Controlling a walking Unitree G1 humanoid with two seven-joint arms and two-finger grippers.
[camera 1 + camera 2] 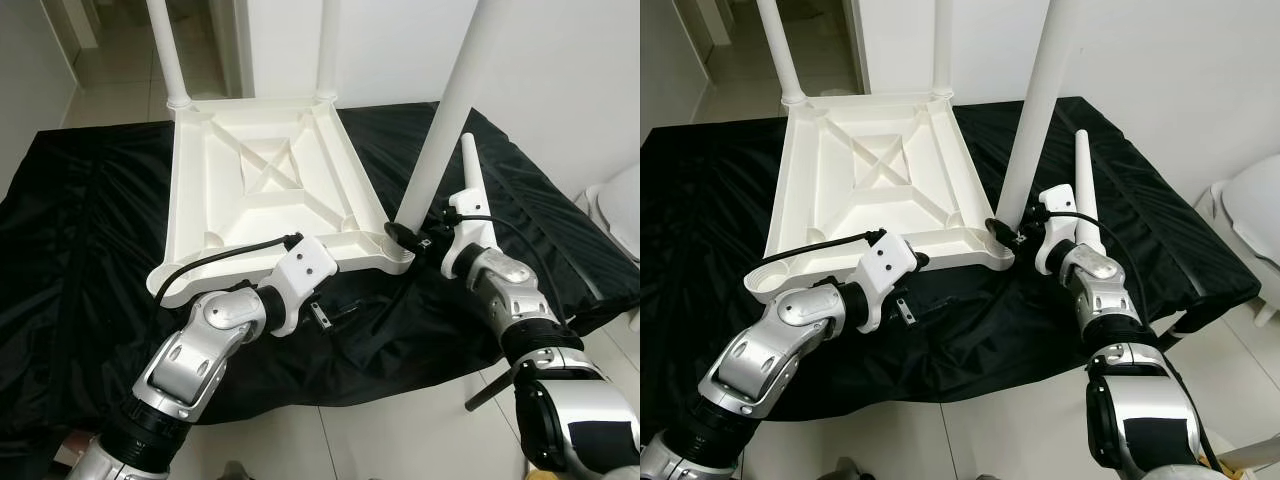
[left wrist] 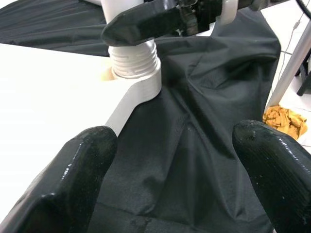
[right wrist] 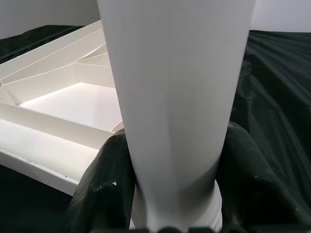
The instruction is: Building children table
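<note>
A white table top (image 1: 270, 170) lies upside down on a black cloth (image 1: 90, 230). At its near right corner a white leg (image 1: 450, 110) stands upright in the socket (image 2: 135, 65). My right gripper (image 1: 405, 233) is shut on this leg's base, with a black finger on each side of the leg (image 3: 175, 97). One of those fingers (image 2: 146, 24) also appears in the left wrist view. My left gripper (image 1: 325, 312) is open just below the top's front edge, with only black cloth between its fingers (image 2: 77, 184). Another leg (image 1: 472, 175) lies loose on the cloth to the right.
Two legs (image 1: 165, 50) (image 1: 328, 50) stand in the far corners. A white object (image 1: 620, 210) sits off the right edge. An orange rag (image 2: 284, 119) lies on the tiled floor beside a slanted pole (image 2: 291, 63). The cloth hangs over the front edge.
</note>
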